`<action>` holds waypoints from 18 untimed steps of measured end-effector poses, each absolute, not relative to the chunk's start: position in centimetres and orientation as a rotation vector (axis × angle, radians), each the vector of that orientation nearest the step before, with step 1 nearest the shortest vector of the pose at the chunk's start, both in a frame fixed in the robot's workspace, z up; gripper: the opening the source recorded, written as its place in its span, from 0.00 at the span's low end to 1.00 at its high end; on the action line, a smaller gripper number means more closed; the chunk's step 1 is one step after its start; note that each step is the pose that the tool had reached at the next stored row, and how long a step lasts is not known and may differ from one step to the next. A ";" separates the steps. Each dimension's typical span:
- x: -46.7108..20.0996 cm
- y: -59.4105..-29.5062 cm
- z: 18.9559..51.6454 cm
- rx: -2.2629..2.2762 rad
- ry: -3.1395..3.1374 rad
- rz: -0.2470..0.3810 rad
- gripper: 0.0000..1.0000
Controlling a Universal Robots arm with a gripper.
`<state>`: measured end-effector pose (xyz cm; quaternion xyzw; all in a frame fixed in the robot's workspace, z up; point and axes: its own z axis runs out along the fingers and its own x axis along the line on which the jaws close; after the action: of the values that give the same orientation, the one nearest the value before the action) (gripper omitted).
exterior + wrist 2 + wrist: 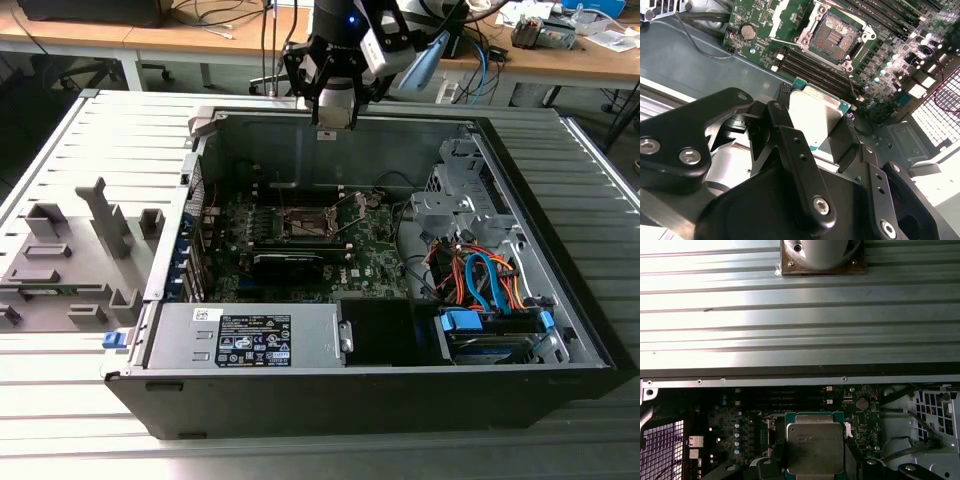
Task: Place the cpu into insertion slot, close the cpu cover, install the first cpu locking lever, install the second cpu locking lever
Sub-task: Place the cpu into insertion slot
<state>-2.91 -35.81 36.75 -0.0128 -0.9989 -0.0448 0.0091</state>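
My gripper (pixel 333 112) hangs over the far wall of the open computer case, shut on the cpu. The cpu (pixel 815 117) is a flat square chip with a silvery face and a green rim, held between the black fingers (pixel 790 145). In the first wrist view the cpu (pixel 815 447) sits in the gripper (pixel 815 462) above the green motherboard. The insertion slot (pixel 836 31) lies uncovered beyond the chip, its dark centre showing inside a silvery rim. In the exterior view the slot (pixel 308 224) is low in the case, well below the gripper. The cpu cover (pixel 790 14) seems swung up beside the slot.
Long black memory slots (pixel 815 67) run between the chip and the socket. A black card (pixel 288 262) and the power supply (pixel 250 335) sit nearer the case front. Coloured cables and a drive cage (pixel 480 280) fill the exterior view's right. A grey fixture (pixel 70 260) stands outside the case.
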 end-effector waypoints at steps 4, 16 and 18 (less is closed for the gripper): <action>-2.9 -35.8 36.7 -0.040 -3.120 -0.140 0.55; -2.9 -35.9 36.3 -0.040 -3.120 -0.140 0.55; -2.9 -35.9 36.2 -0.040 -3.120 -0.140 0.55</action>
<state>-2.92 -35.87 36.24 -0.0128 -0.9989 -0.0448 0.0091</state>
